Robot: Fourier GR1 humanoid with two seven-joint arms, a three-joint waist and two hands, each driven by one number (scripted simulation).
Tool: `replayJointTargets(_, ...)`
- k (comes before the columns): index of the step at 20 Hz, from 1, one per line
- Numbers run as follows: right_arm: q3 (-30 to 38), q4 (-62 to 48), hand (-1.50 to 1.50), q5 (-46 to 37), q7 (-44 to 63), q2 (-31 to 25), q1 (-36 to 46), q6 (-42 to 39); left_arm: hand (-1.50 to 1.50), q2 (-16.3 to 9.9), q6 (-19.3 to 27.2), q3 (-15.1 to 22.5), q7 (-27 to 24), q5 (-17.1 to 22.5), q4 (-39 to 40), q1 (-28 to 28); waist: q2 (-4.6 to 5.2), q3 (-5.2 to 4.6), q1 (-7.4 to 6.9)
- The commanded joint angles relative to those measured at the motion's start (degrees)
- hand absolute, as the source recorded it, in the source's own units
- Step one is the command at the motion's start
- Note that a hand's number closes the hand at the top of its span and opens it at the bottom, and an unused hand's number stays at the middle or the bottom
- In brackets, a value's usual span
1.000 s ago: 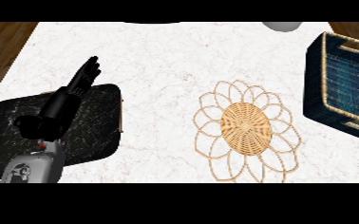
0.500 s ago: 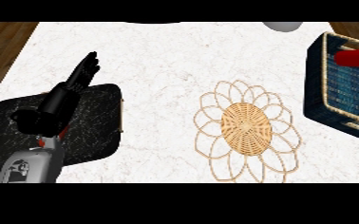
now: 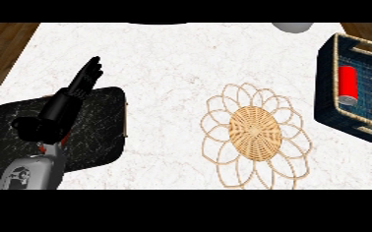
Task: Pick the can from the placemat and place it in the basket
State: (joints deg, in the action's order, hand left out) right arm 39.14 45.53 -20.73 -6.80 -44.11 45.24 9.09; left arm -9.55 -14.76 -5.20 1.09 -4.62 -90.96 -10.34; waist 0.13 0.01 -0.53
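Can (image 3: 348, 85), red, lies on its side inside the dark basket (image 3: 325, 94) at three o'clock, well apart from the woven flower placemat (image 3: 254, 133). We rest our left hand (image 3: 71, 97) at nine o'clock, fingers straight, holding nothing. Judged risk: the lying can may roll if the basket is nudged

Table: white marbled table (image 3: 174, 59) fills the view, wood showing at its far left and far right corners.
Placemat: woven flower-shaped placemat (image 3: 254, 133) is our landmark, lying flat.
Basket: dark blue basket (image 3: 328, 109) sits right of the placemat, cut by the edge.
Can: red can (image 3: 348, 85) lies on its side inside the basket.
Dark mat: black mat (image 3: 98, 128) lies left of the placemat.
Left robot hand: left robot hand (image 3: 81, 84), fingers straight, over the dark mat's far edge.
Grey object: grey object (image 3: 293, 27) beyond the placemat, half cut off.
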Motion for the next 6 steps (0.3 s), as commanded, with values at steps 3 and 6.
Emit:
replayJointTargets(3, 5.2, 1.6, -1.50, 7.9, 4.6, -0.6, -0.7, -2.0, 0.00, 0.5, 0.5, 0.7, -0.9, -1.3, 0.9, 0.6, -0.27, -0.02, 0.87)
replayJointTargets(6, 8.0, -5.2, -1.50, 10.4, 7.1, -7.4, 0.3, -6.3, 0.00, -0.5, -1.4, -0.6, -0.8, 1.3, -2.6, 3.9, -0.15, 0.02, -0.01)
